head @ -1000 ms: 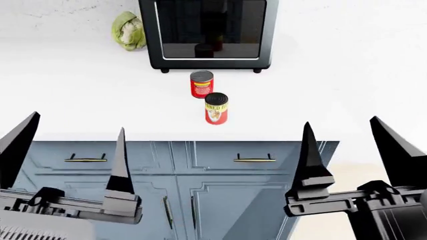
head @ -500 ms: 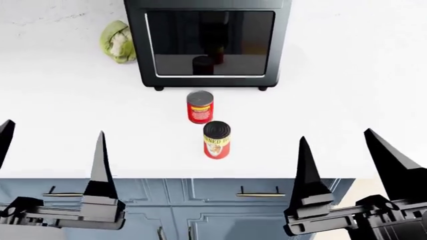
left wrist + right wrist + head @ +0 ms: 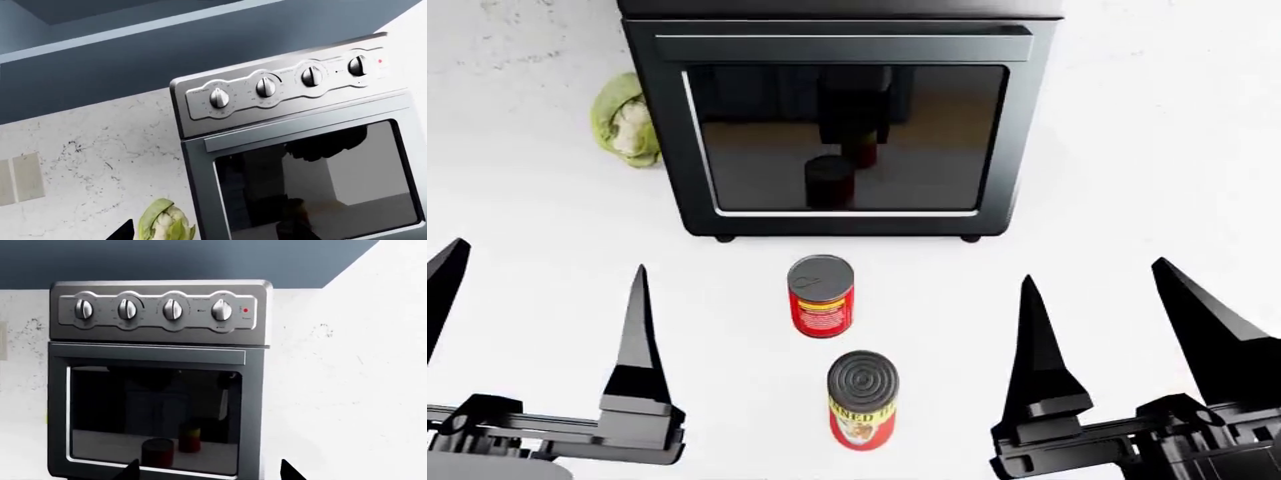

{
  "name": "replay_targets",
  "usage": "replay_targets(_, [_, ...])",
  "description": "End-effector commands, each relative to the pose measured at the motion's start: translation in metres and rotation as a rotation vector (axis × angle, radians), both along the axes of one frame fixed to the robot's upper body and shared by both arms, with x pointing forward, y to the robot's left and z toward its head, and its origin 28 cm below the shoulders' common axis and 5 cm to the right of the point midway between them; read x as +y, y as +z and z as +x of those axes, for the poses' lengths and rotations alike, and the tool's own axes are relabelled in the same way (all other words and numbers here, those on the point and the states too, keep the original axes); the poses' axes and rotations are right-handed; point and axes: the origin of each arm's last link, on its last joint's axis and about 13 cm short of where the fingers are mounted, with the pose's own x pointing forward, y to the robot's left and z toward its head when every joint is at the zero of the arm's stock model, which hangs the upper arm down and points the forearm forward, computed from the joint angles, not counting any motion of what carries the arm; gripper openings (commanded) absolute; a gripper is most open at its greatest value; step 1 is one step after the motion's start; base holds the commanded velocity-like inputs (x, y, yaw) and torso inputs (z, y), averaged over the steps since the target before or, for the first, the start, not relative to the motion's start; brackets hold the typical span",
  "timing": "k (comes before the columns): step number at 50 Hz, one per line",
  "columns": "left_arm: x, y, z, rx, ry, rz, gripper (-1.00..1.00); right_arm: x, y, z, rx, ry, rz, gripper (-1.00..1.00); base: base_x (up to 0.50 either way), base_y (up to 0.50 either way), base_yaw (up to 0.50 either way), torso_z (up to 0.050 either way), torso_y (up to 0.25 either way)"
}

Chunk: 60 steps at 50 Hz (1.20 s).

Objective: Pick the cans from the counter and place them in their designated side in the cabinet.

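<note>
On the worktop (image 3: pixel 534 300), everything sits lower and closer than before: two cans (image 3: pixel 822 296) (image 3: pixel 862 399), one toaster oven (image 3: pixel 841 120), one cauliflower (image 3: pixel 623 118). Both grippers' (image 3: pixel 541 310) (image 3: pixel 1121 320) fingers spread wide, holding nothing.

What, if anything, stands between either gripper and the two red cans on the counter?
Nothing visible does. In the head view the near can and the far can stand on bare counter between the open left gripper and open right gripper. The toaster oven sits behind them.
</note>
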Motion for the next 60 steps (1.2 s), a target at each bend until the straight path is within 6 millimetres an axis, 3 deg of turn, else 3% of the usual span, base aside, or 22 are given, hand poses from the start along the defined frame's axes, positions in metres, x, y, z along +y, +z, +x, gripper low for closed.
replay_targets(1, [0.001,0.0,-0.002,0.0,-0.004,-0.002,1.0,0.001,0.0,-0.003,-0.002,0.007,-0.001,1.0,0.0,0.0,0.0,0.0,0.0])
replay_targets(33, [0.001,0.001,-0.002,-0.004,-0.015,0.003,1.0,0.002,-0.002,-0.008,0.038,0.079,-0.008,1.0,0.18,0.0,0.0,0.0,0.001])
replay_targets(47, [0.001,0.001,-0.003,-0.004,-0.02,-0.004,1.0,0.008,0.001,-0.027,0.425,0.617,0.038,1.0,0.0,0.0,0.0,0.0,0.0])
replay_targets(60, [0.001,-0.001,-0.003,-0.002,-0.021,-0.007,1.0,0.007,0.015,-0.025,0.579,0.61,0.048,1.0,0.0,0.0,0.0,0.0,0.0])
